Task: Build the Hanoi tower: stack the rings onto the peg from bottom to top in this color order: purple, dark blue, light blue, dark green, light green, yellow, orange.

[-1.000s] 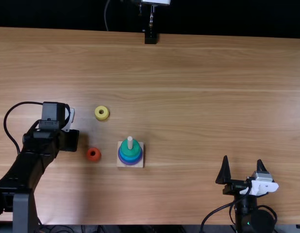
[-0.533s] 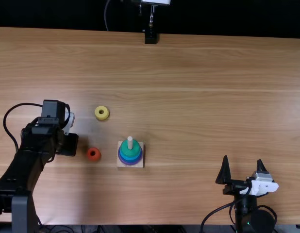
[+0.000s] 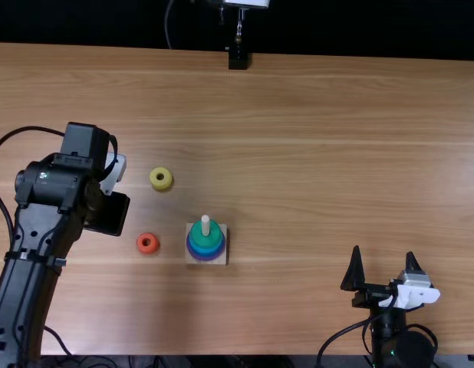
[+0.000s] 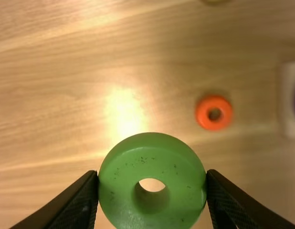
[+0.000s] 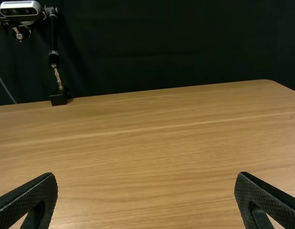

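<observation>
Light green ring (image 4: 147, 162) – off the peg, grasped at 2 sides by the left gripper (image 3: 106, 213). Orange ring (image 3: 148, 250) flat on the table (image 3: 298, 153), between left gripper and peg (image 3: 205, 222); yellow ring (image 3: 161, 186) near it, toward the far edge. On the peg's square base (image 3: 189, 261): purple lowest, blue above, dark green ring (image 3: 205, 240) uppermost, peg tip protruding. Right gripper (image 3: 383, 251) well apart near the near edge – 2 fingers spread, nothing between them.

Top view high, steeply downward
</observation>
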